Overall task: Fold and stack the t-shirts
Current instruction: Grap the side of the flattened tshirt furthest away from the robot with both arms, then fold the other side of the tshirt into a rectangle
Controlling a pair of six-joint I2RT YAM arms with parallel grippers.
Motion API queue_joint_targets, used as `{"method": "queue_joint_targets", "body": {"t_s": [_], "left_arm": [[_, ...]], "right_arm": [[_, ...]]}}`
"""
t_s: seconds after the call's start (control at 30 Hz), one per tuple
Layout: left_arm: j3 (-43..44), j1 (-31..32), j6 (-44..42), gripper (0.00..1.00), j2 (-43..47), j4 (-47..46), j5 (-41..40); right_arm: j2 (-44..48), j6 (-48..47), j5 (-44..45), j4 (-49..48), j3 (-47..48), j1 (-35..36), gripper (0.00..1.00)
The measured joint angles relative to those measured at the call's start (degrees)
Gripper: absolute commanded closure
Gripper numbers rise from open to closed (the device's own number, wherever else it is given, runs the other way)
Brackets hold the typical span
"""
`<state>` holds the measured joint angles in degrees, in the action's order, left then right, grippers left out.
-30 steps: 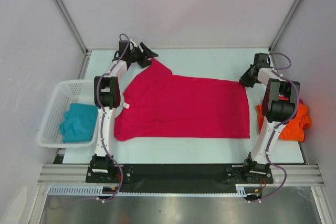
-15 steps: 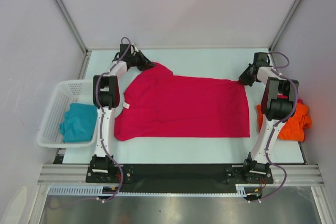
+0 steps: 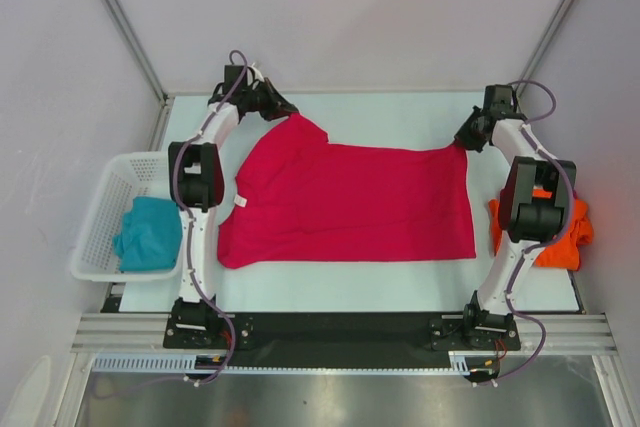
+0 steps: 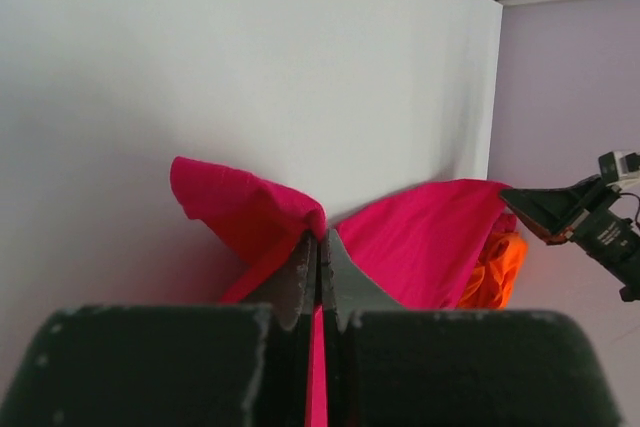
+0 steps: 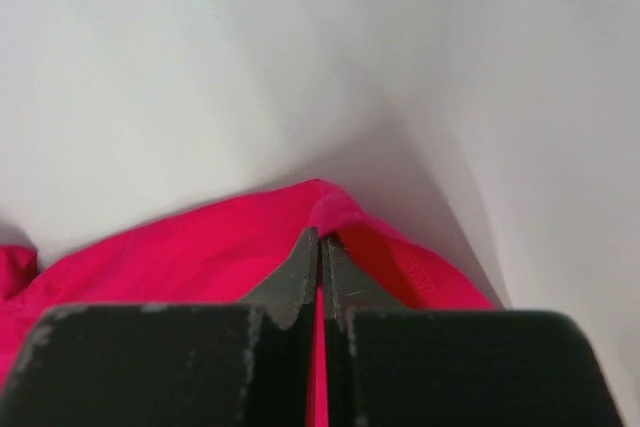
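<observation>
Here we look down on a pale table with two robot arms mounted at its near edge. A pink shirt lies spread almost flat across the middle of the table. Its neck opening points left and its bottom hem points right.

The left gripper reaches to the far left corner of the shirt, at the sleeve. In its wrist view we see both dark fingers pressed together on a fold of pink cloth. The cloth rises to a small peak at the tips, and a flap curls over to the left.

The right gripper reaches to the far right corner of the shirt, at the hem. Its wrist view shows the same kind of grip, with the fingers closed tight on a pinch of the pink edge. The cloth bunches up just above the tips. From above, we see both far corners drawn toward the grippers while the near edge lies straight on the table.

An orange shirt sits in a crumpled heap at the right edge of the table, partly hidden behind the right arm. It is just beside the pink shirt, and we cannot tell whether the two touch.

A teal shirt lies bunched inside a white mesh basket at the left edge of the table, beside the left arm.
</observation>
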<state>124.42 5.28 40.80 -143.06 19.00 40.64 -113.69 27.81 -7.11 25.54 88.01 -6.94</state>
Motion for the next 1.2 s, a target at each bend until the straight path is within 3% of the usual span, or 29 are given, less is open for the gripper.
{"method": "queue_joint_targets", "body": {"t_s": [0.43,0.83,1.2], "left_arm": [[-15.7,0.1,-7.3,0.98,12.0,4.0,-2.6],[-30.0,-2.9,-13.2,0.98,30.3,6.2,-8.3],[-39.6,-5.1,-15.4,0.96,39.0,8.2,-10.0]], "right_arm": [[13.0,-1.1,2.6,0.9,-9.2,1.9,1.0],[15.2,-1.1,5.5,3.2,-17.2,1.4,1.0],[21.0,-0.9,7.7,5.0,-20.9,-0.2,1.0]]}}
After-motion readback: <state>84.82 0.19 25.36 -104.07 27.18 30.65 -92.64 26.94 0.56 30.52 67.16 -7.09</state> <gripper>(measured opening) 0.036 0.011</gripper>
